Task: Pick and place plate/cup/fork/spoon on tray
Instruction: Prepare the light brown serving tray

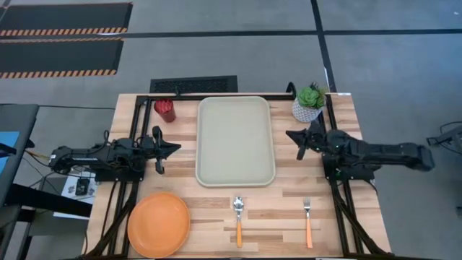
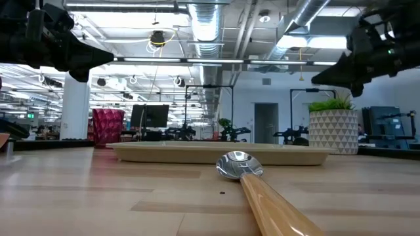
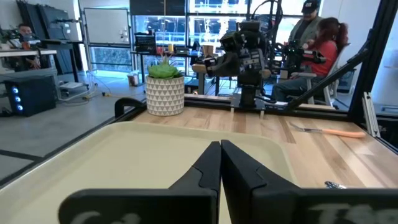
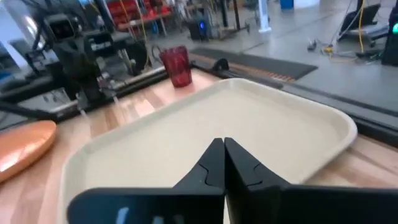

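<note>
The beige tray [image 1: 235, 141] lies in the middle of the table. The orange plate [image 1: 159, 224] rests flat at the near left corner. The dark red cup [image 1: 165, 110] stands upright at the far left. The spoon [image 1: 238, 217] and the fork [image 1: 307, 220] lie near the front edge, handles toward it. My left gripper [image 1: 177, 148] hovers shut at the tray's left rim, pointing level across it. My right gripper [image 1: 290, 135] hovers shut at the tray's right rim, facing the left one. Neither holds anything.
A white pot with a green plant [image 1: 309, 105] stands at the far right, just behind my right gripper. A black frame [image 1: 238, 94] runs along the table's far edge and sides. People sit in the room beyond [image 3: 311, 37].
</note>
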